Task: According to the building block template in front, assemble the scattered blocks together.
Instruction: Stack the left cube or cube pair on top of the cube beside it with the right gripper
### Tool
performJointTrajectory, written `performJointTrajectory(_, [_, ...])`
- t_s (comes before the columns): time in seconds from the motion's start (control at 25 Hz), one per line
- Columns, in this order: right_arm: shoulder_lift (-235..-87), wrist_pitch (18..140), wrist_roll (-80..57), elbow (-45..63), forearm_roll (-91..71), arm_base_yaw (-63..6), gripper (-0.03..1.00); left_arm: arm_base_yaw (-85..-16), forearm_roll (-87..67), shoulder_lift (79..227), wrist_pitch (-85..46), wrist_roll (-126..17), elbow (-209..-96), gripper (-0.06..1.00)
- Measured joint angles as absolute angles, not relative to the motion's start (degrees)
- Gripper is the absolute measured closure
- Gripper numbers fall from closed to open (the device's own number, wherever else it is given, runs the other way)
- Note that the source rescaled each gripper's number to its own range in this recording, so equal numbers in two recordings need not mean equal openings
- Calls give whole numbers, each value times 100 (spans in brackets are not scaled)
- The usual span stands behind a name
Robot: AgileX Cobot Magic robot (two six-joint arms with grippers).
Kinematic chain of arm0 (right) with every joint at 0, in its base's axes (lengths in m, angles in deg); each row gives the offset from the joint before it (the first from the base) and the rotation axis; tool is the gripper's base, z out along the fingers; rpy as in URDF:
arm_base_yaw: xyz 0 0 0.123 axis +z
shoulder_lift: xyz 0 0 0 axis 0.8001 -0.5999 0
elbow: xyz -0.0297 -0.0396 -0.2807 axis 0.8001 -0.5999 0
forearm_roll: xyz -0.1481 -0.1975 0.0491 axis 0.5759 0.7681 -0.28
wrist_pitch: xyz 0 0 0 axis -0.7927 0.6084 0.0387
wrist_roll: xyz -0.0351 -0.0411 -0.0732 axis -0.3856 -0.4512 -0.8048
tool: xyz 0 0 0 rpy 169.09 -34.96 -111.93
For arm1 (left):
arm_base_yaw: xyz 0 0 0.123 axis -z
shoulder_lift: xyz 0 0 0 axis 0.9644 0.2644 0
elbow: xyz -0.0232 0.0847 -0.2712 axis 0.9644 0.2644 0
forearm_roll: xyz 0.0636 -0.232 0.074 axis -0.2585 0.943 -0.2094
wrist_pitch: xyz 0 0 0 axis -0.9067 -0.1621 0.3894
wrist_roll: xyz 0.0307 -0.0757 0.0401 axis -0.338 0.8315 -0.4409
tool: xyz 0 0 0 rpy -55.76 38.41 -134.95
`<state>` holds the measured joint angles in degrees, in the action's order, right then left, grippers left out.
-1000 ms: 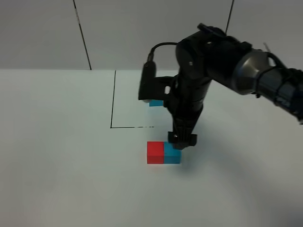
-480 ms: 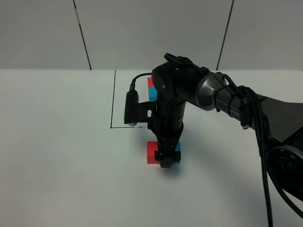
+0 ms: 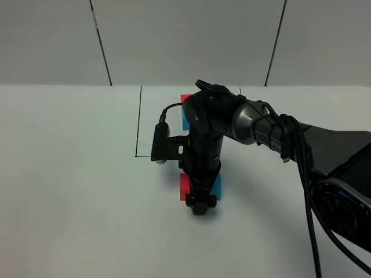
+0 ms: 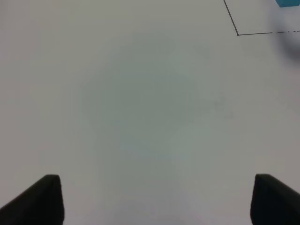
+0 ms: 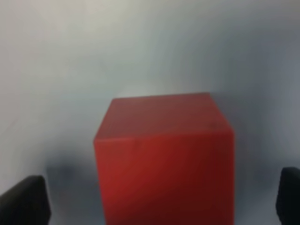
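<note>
The scattered blocks lie side by side on the white table: the red cube (image 3: 183,186) on the left and the teal-blue cube (image 3: 217,185) on the right. My right arm hides their middle. My right gripper (image 3: 200,207) points down at the pair's front edge. In the right wrist view the red cube (image 5: 164,150) fills the middle, and the gripper (image 5: 157,204) is open, with its fingertips (image 5: 23,201) wide apart and clear of the cube. The template (image 3: 185,110), a red-and-teal pair, lies farther back, partly behind the arm. My left gripper (image 4: 154,201) is open over bare table.
A black line (image 3: 138,124) marks a rectangle on the table around the template; its corner (image 4: 237,33) shows in the left wrist view, with a bit of teal (image 4: 287,2) at the frame edge. A wall of grey panels (image 3: 185,40) stands behind.
My right arm has swung left and toward the table's front, from above the teal cube to the front of the pair. It has uncovered the template. The two cubes have stayed put.
</note>
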<state>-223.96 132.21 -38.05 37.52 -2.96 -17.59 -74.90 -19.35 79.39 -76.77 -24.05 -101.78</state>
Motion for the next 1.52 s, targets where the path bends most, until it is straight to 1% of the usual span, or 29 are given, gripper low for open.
performJointTrajectory(0.08, [-22445,13229,-3801,3752,-300,-1759,12,-7490,-1935,7939,-7677,-2405,-10178,6])
performJointTrajectory(0.16, [-22451,13229,-3799,3752,-300,-1759,25,-7490,-1935,7939,-7677,-2405,-10178,6])
performJointTrajectory(0.24, [-22451,13229,-3786,3752,-300,-1759,42,-7490,-1935,7939,-7677,-2405,-10178,6])
performJointTrajectory(0.32, [-22451,13235,-3780,3752,-307,-1759,64,-7490,-1935,7939,-7677,-2405,-10178,6])
performJointTrajectory(0.4, [-22451,13235,-3780,3752,-307,-1759,88,-7490,-1935,7939,-7677,-2405,-10178,6])
performJointTrajectory(0.44, [-22451,13245,-3780,3752,-306,-1759,97,-7490,-1935,7939,-7677,-2405,-10178,6])
performJointTrajectory(0.72, [-22451,13325,-3726,3752,-409,-1759,96,-7490,-1935,7939,-7677,-2405,-10178,6])
performJointTrajectory(0.88, [-22423,13476,-2957,3789,-478,-1759,96,-7490,-1935,7939,-7677,-2405,-10178,6])
performJointTrajectory(1.0, [-22267,13485,-1719,3823,-540,-1765,96,-7490,-1935,7939,-7677,-2405,-10178,6])
performJointTrajectory(1.12, [-22156,13548,-50,3864,-450,-1760,96,-7490,-1935,7939,-7677,-2405,-10178,6])
performJointTrajectory(1.24, [-22150,13752,1954,3869,-231,-1760,96,-7490,-1935,7939,-7677,-2405,-10178,6])
performJointTrajectory(1.36, [-22150,13799,3166,3869,59,-1760,96,-7490,-1935,7939,-7677,-2405,-10178,6])
performJointTrajectory(1.52, [-22150,13741,4238,3869,62,-1760,96,-7490,-1935,7939,-7677,-2401,-10178,6])
